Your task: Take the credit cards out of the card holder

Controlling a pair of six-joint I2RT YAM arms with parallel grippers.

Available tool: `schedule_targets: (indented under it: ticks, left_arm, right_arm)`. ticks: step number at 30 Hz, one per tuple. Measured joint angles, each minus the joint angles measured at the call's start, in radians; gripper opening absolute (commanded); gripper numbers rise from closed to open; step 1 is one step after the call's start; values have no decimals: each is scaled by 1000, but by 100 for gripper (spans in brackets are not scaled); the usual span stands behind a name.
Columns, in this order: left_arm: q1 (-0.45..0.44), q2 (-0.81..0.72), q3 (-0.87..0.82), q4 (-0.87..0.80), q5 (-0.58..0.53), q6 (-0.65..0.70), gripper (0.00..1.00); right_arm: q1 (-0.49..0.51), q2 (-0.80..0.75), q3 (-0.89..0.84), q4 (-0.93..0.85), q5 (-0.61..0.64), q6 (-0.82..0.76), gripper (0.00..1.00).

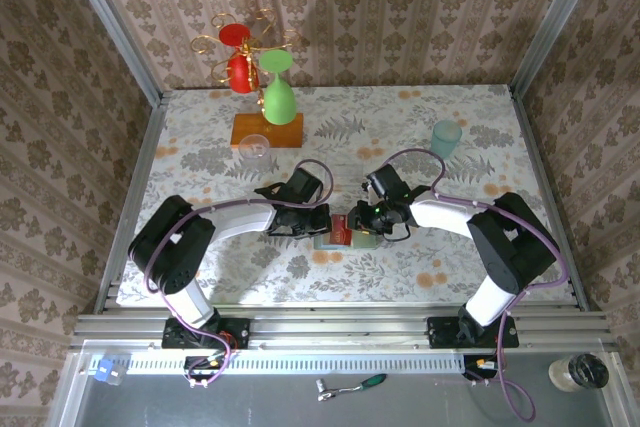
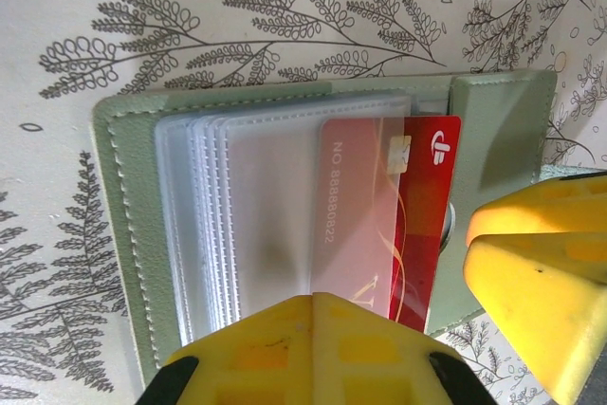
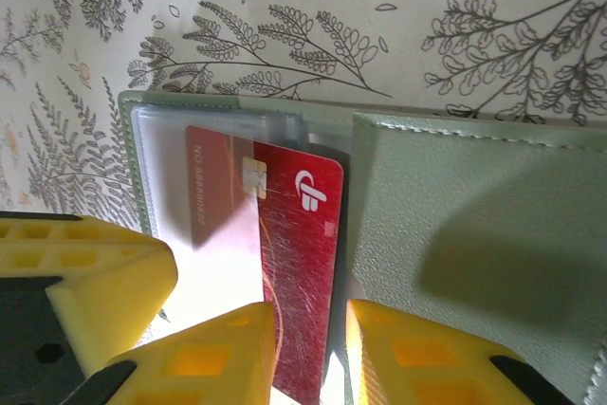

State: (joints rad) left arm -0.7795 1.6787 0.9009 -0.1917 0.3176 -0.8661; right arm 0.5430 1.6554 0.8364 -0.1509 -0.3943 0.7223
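Card holder (image 2: 123, 234) sits on the table (image 1: 450, 267), mid near edge, left gripper (image 2: 313, 329) closed, pinning its sleeves (image 2: 247, 206), right gripper (image 3: 308, 358) part open around the half-out red card (image 3: 299, 263); a weak pin probably drags everything along.

Brightly, evenly lit from above; soft shadows on table (image 1: 400, 117); milky glare across sleeves (image 2: 256, 196) over card (image 2: 427, 215); near fingers (image 3: 209, 358) blurred.
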Motion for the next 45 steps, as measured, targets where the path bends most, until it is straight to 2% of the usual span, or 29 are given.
schedule_targets:
  ticks: [18, 45]
  left_arm:
    - [0, 6, -10, -6, 0, 0, 0]
    - [1, 6, -11, -6, 3, 0, 0]
  right_arm:
    - [-4, 63, -13, 85, -63, 37, 25]
    - [-14, 72, -18, 127, -86, 63, 12]
